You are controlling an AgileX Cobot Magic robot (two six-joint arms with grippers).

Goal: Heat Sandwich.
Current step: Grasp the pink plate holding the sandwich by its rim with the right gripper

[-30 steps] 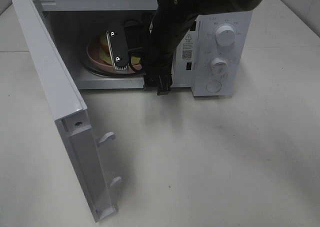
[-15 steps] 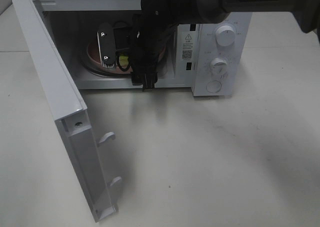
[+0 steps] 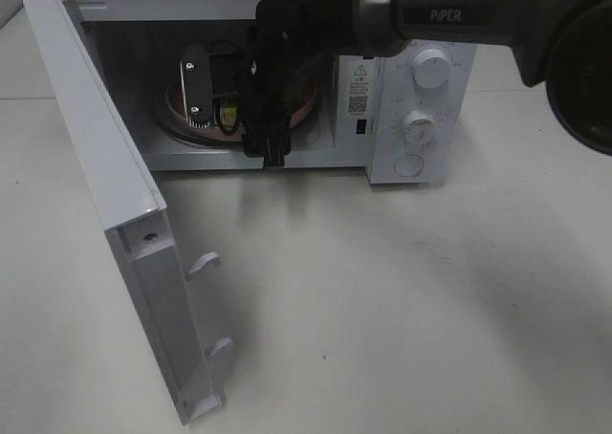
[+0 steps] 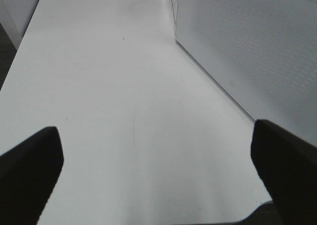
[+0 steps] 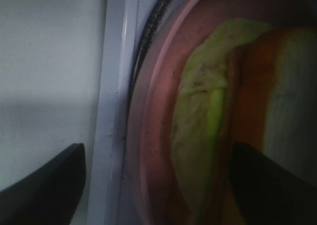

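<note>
High view: right arm deep in microwave, door open.
Left wrist: left jaws spread, empty, above table.
Right wrist: right jaws spread, gripping nothing, over sandwich on plate inside.
Risk: snagging plate rim on a low pull-out.

Hung high in front of the microwave, tilted steeply down over its open door and the table, at middling range. Rode low on the left wrist, faced forward along the same table, close beside a white dotted panel. Sat on the right wrist, at the microwave's mouth, very near the pink plate and sandwich. Shared by the high and right-wrist views: that plate. Shared by the high and left-wrist views: the table.
</note>
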